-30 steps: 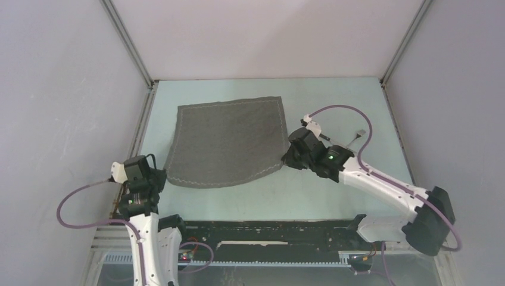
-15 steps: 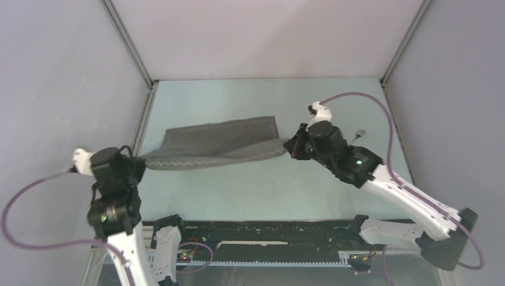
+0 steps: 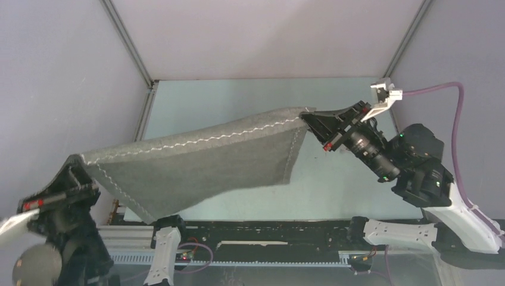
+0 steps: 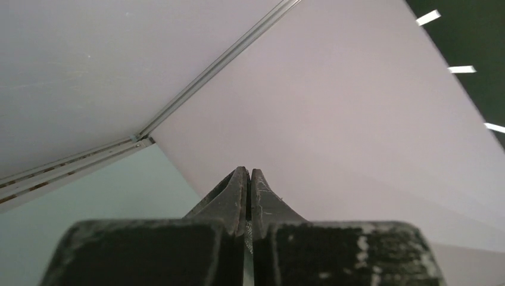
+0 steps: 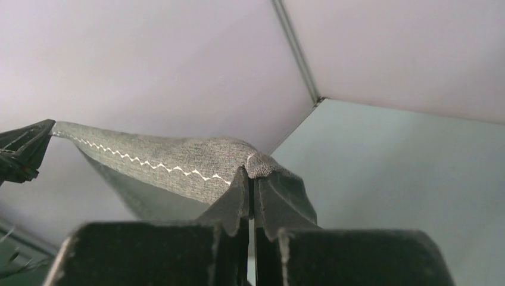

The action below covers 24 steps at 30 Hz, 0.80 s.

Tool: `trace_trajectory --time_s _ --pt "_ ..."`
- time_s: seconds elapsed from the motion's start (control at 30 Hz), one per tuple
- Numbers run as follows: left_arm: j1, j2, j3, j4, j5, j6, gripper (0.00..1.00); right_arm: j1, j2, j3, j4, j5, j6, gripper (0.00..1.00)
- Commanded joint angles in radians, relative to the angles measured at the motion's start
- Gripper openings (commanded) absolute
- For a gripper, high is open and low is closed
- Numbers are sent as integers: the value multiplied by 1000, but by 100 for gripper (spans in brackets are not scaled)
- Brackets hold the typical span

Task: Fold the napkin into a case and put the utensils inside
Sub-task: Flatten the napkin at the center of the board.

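Observation:
The grey napkin (image 3: 196, 158) hangs in the air above the table, stretched by its two upper corners, with its pale zigzag hem along the top edge. My left gripper (image 3: 76, 162) is shut on its left corner. In the left wrist view the closed fingertips (image 4: 249, 174) show only a sliver of cloth between them. My right gripper (image 3: 306, 117) is shut on the right corner. In the right wrist view the napkin (image 5: 172, 158) bunches at the closed gripper (image 5: 251, 174) and runs left to the left gripper (image 5: 21, 152). The knife and fork are out of view.
The pale green table (image 3: 262, 95) lies below, boxed in by lilac walls with aluminium corner posts (image 3: 128, 42). A black rail (image 3: 268, 229) runs along the near edge between the arm bases. The right arm's purple cable (image 3: 455, 119) loops at the far right.
The napkin has gone from lying flat on the table to hanging in the air. Both arms rose with its corners, the left going left and nearer, the right going right, pulling it taut.

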Motion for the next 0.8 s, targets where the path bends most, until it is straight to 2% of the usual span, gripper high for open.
trace_trajectory --time_s 0.0,0.13,0.3,0.43,0.6,0.77 --pt "-6 99 -229 178 -9 52 0 -58 129 58 30 85 -54 0" --pt "-6 233 -426 347 50 58 0 -298 259 48 72 -59 24 0" --pt "-6 451 -662 696 89 94 0 -489 505 17 176 -180 66 0" --pt "-4 744 -627 814 203 107 0 -605 731 98 208 -286 96 0" --pt "-9 1068 -528 923 327 99 0 -683 1043 254 230 -396 94 0" --pt "-6 1304 -351 899 418 100 0 -732 1275 493 149 -477 78 0"
